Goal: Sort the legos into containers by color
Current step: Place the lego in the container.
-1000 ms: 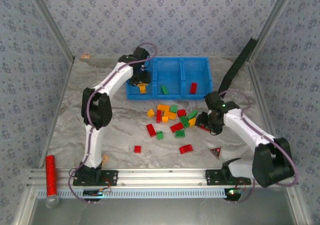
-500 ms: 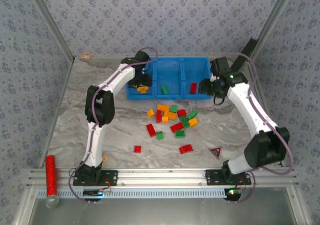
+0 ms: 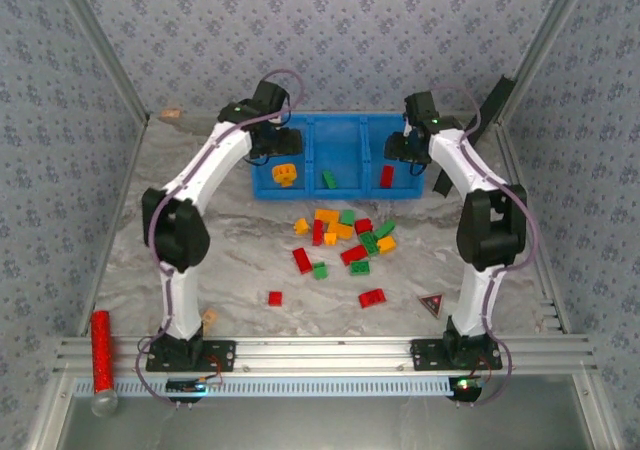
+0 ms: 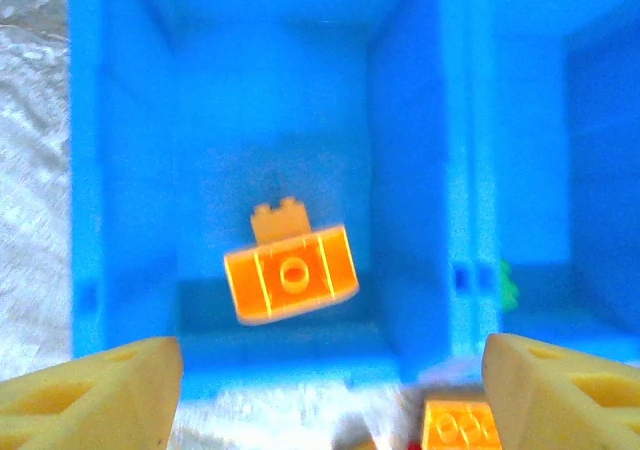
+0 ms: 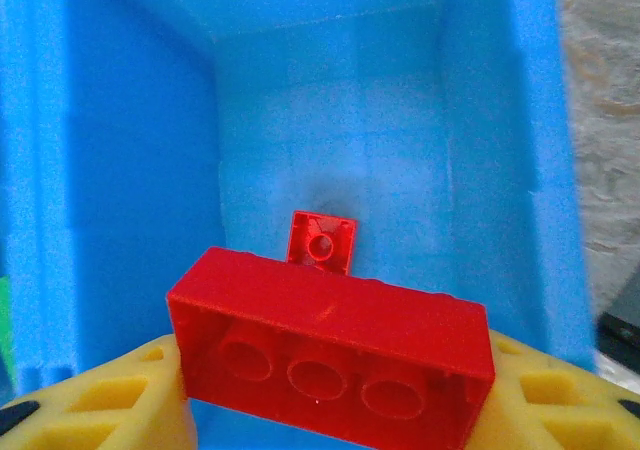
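Seen from above, the left gripper [image 3: 275, 148] hangs over the left compartment of the blue tray [image 3: 350, 120]. An orange brick [image 3: 285, 175] lies just under its tips, on the side toward the arm bases. The right gripper [image 3: 400, 150] hangs over the right compartment, with a loose red brick [image 3: 386, 176] on the floor just beside its tips. A green brick [image 3: 328, 179] sits in the middle compartment, between the two tools. The unsorted legos [image 3: 345, 235] lie scattered on the table [image 3: 230, 260], well apart from both grippers.

In the left wrist view, the yellow fingers [image 4: 90, 390] stand spread wide with nothing between them. The orange brick [image 4: 292, 275] lies ahead of them inside the compartment. It is clearly visible, resting on the floor. A smaller orange piece [image 4: 280, 218] touches its far edge.

In the right wrist view, the right gripper's fingers [image 5: 100, 400] pinch a held red brick [image 5: 335, 345] by its two ends, hollow underside toward the camera. Beyond it, the loose red brick [image 5: 322, 240] lies on the compartment floor.
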`<action>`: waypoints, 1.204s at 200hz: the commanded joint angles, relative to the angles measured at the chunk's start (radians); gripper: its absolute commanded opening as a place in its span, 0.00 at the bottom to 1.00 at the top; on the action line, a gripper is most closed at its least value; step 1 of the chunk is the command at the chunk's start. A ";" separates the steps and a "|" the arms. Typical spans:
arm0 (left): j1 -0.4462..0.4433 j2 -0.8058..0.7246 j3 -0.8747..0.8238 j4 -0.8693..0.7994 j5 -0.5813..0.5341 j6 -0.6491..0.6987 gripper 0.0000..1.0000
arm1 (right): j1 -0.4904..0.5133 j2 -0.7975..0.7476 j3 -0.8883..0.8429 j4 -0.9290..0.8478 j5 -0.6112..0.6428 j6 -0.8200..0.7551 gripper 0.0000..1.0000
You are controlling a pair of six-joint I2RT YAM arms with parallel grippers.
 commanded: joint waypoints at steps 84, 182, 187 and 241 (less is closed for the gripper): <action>-0.346 -0.364 -0.630 -0.063 0.101 -0.312 0.78 | -0.003 0.152 0.079 0.038 -0.047 -0.040 0.53; -0.502 -0.304 -0.733 0.039 0.159 -0.427 0.78 | -0.004 0.148 0.073 0.026 -0.078 -0.069 0.66; -0.505 -0.300 -0.738 0.050 0.159 -0.438 0.78 | -0.005 0.144 0.071 0.027 -0.079 -0.072 0.66; -0.524 -0.207 -0.705 0.094 0.170 -0.450 0.77 | -0.006 0.109 0.057 0.027 -0.102 -0.075 0.75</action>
